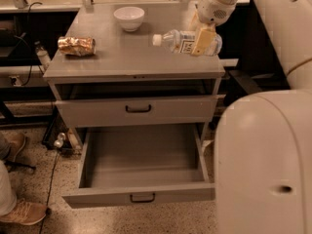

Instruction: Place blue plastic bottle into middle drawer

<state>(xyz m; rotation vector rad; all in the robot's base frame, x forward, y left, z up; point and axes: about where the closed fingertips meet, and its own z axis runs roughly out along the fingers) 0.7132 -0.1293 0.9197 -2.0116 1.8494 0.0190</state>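
Observation:
The blue plastic bottle [181, 41], clear with a white cap and a blue-and-white label, lies on its side at the right end of the grey cabinet top [126, 57], cap pointing left. My gripper [200, 36] comes down from the upper right and is shut on the bottle's body, with one yellowish finger [204, 40] across its front. The bottle seems slightly raised off the top. The middle drawer [97, 195] is pulled out below, and its flat tray holds nothing.
A white bowl [129, 17] stands at the back of the top. A gold foil packet [76, 46] lies at its left. A taller-fronted drawer [138, 110] sits above the open one. My arm's white body [263, 165] fills the right. A person's shoe [22, 211] is at lower left.

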